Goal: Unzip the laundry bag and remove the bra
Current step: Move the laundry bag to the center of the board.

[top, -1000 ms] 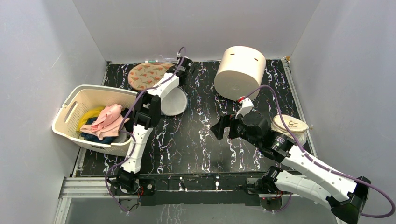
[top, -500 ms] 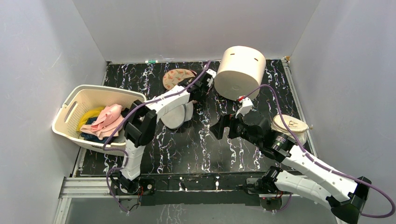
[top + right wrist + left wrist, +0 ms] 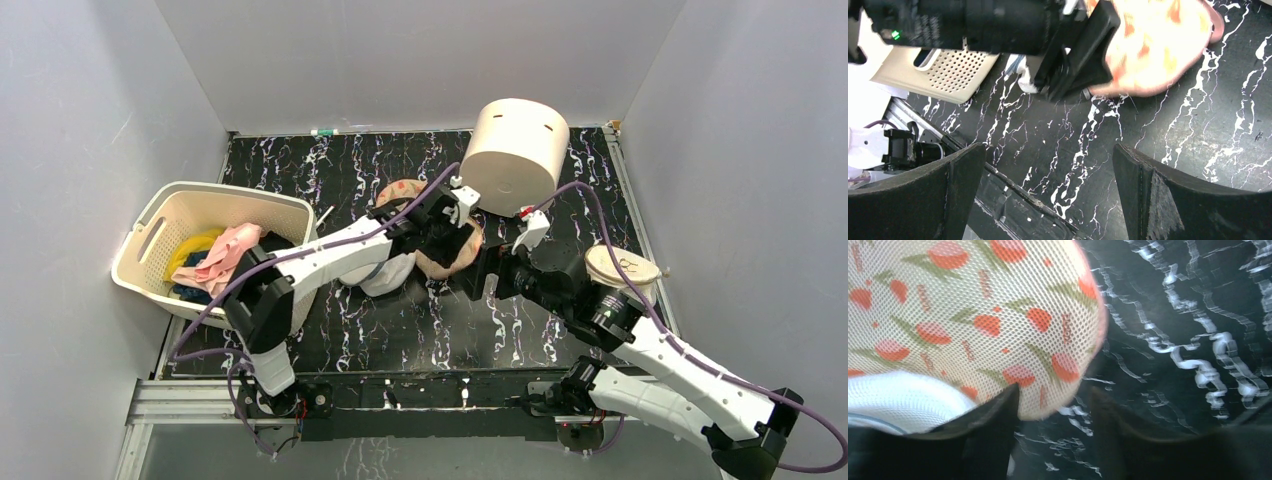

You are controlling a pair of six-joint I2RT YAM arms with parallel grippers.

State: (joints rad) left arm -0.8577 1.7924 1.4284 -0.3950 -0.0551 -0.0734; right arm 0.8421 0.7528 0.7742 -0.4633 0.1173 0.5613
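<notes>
Left wrist view: laundry bag [image 3: 973,315] lettering is unreadable; left gripper [image 3: 1053,407] narrow at its rim, hold unclear; right gripper [image 3: 1048,187] wide.

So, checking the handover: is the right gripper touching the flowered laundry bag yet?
Apart. The right wrist view shows dark tabletop between the open right gripper and the laundry bag.

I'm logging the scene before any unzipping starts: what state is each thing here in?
laundry bag: flowered outer shell showing, no opening visible.
left gripper: open, the bag's edge between its fingers.
right gripper: open, empty.
basket: upright, holding clothes.
cream cylinder: tipped over.
bra: beside the laundry bag.
</notes>
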